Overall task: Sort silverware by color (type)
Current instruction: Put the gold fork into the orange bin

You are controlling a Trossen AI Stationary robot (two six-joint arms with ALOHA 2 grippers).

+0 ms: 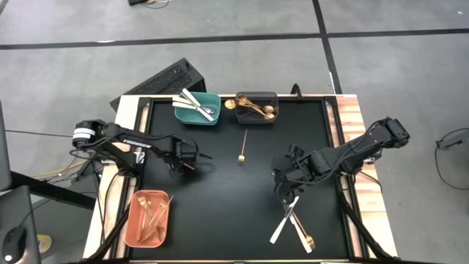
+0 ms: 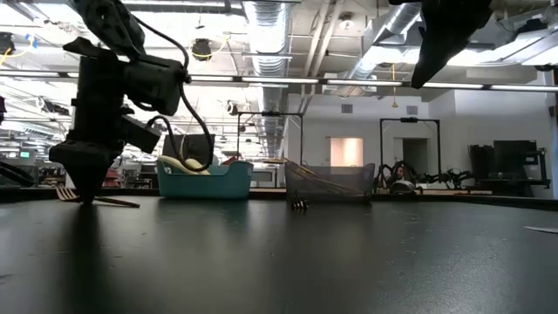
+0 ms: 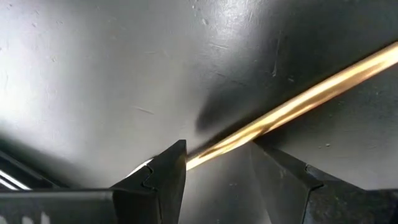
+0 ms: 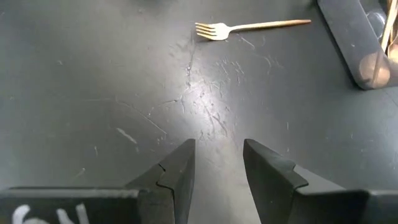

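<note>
My left gripper (image 1: 187, 160) (image 3: 217, 152) is down on the black mat, left of centre. It is open, with its fingers on either side of a thin gold utensil handle (image 3: 292, 106) lying flat on the mat (image 2: 113, 202). My right gripper (image 1: 285, 188) (image 4: 217, 152) is open and hovers over bare mat on the right. Just nearer than it lies a small pile of white knives (image 1: 283, 226) with a gold piece (image 1: 308, 240). A lone gold fork (image 1: 242, 147) (image 4: 249, 27) lies flat mid-mat. My left gripper comes from above, pointing down, with its fingers across the gold handle. The handle runs up to the inner edge of one finger (image 3: 177, 163), and the other finger's tip comes right up to its edge. I cannot tell whether that finger touches it.
At the far edge stand a teal bin (image 1: 198, 117) holding white knives and a dark grey bin (image 1: 256, 117) holding gold spoons. A salmon bin (image 1: 135, 220) with gold forks sits at the near left corner. The lone gold fork lies between the arms.
</note>
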